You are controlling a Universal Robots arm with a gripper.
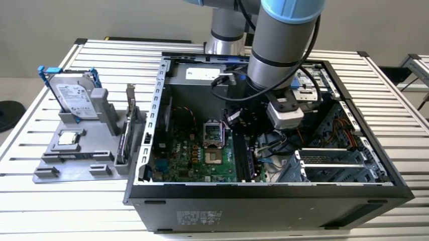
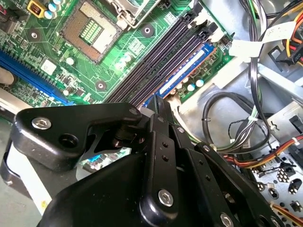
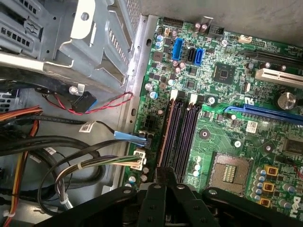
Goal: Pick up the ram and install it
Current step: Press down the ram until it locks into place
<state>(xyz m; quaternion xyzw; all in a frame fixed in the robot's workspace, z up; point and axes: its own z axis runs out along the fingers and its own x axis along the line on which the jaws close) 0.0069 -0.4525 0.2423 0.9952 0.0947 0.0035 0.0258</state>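
Just beyond the gripper (image 2: 158, 106) lie the memory slots (image 3: 180, 132) in both wrist views; its fingers clamp the ram (image 2: 160, 108), mostly hidden. Outside, the hard drive (image 1: 75, 95) stands.

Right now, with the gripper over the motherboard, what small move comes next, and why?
Probably ease straight down a little. The gripper hangs above the dark memory slots, which look empty, and a thin dark edge at its tip, likely the ram, runs in line with them. Which slot it sits over I cannot tell, so go slowly.
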